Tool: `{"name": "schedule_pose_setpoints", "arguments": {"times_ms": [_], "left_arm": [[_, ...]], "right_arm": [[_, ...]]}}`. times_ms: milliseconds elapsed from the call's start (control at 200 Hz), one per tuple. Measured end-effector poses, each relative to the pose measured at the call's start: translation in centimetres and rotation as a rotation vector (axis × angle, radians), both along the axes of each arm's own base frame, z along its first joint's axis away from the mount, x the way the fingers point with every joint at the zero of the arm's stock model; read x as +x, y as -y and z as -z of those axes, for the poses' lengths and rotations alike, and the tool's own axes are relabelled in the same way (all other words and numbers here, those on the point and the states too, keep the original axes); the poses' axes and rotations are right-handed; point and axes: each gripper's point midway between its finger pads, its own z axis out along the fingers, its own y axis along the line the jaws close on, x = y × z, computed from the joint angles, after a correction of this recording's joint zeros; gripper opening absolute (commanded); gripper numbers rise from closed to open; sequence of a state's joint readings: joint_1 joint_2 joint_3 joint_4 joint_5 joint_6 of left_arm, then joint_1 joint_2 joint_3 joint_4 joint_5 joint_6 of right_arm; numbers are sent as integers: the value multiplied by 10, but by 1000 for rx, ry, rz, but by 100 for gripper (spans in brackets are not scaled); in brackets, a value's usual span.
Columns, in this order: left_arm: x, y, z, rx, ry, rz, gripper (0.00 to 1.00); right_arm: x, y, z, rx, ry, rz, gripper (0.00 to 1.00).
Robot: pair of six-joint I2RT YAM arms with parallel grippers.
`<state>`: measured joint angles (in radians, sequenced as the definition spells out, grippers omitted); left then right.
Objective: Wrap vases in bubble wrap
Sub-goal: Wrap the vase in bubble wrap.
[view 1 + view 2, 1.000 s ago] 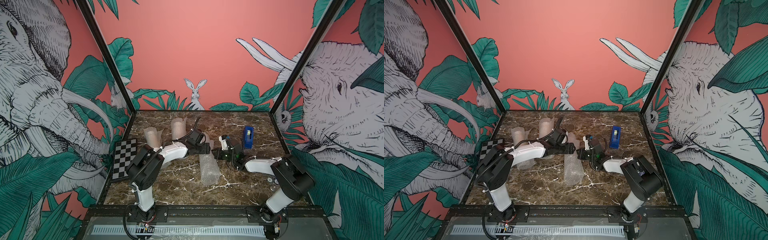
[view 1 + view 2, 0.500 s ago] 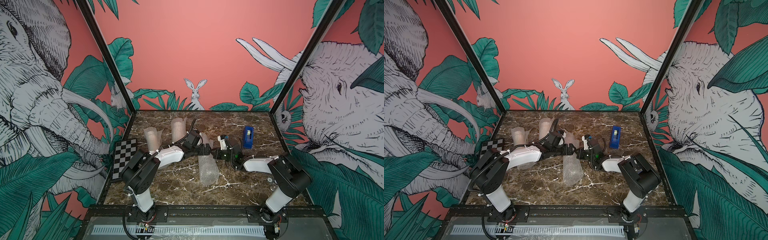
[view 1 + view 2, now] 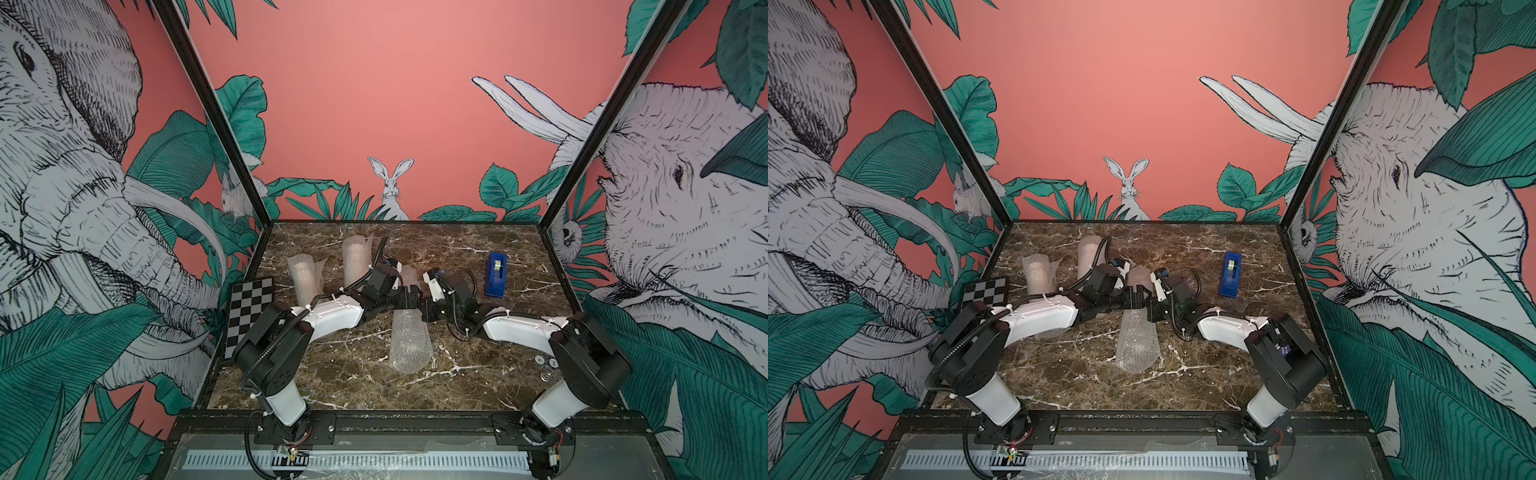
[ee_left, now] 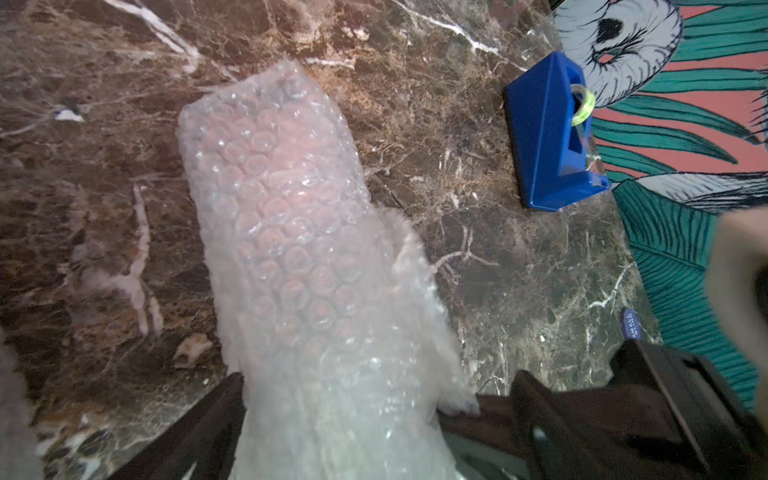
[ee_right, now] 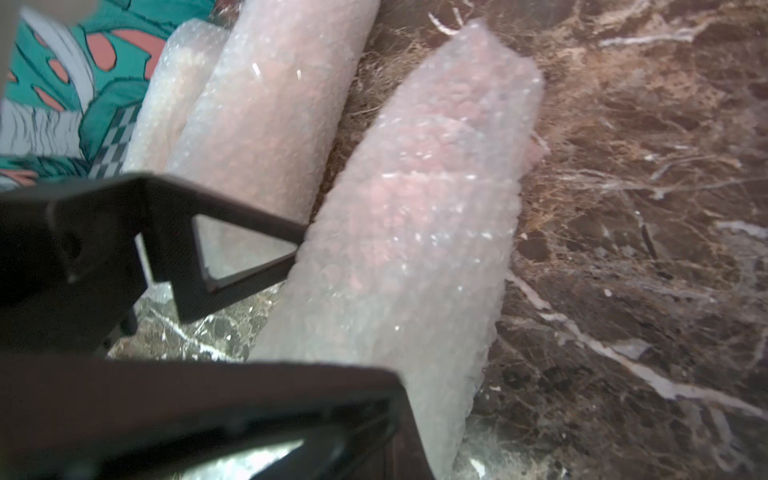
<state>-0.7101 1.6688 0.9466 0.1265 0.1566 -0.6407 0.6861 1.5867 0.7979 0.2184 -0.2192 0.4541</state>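
The third wrapping is judged to be in hand. Two wrapped vases (image 3: 356, 259) are seen upright at 11 o'clock. A third bubble-wrapped bundle (image 3: 409, 340) is found at the centre of the table (image 3: 478, 374), along the 12-to-6 line; whether it lies flat or leans cannot be told. The left gripper (image 3: 409, 300), reaching in from 9 o'clock, is spread wide astride the bundle and grips nothing. The right gripper (image 3: 428, 313), at the 3 o'clock side, is open beside it; whether the bubble wrap flap (image 4: 413, 257) is pinched cannot be told. Next, the seam probably needs to be secured, for which the tape dispenser (image 3: 496, 276) at 2 o'clock would be needed.
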Motion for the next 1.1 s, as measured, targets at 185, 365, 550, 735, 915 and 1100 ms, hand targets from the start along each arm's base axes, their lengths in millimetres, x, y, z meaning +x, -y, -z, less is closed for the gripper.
{"name": "schedule_pose_setpoints", "arguments": {"times_ms": [185,365,550,735,915,1100], "left_arm": [[0,-1,1,3,-7,-5,93],[4,-1,6,23,-17,-20,77],[8,-4,13,50,-27,-33,69],[9,-7,17,71,-33,-47,60],[11,-10,21,90,-32,-63,53],[13,-11,20,93,-26,-70,51]], "right_arm": [[-6,-3,2,-42,25,-37,0],[-6,-3,2,-55,40,-38,0],[-6,-3,2,-56,43,-39,0],[-7,-4,2,-59,45,-36,10],[-8,-2,-10,-42,60,-30,24],[-15,5,-31,-2,79,-16,33]]}}
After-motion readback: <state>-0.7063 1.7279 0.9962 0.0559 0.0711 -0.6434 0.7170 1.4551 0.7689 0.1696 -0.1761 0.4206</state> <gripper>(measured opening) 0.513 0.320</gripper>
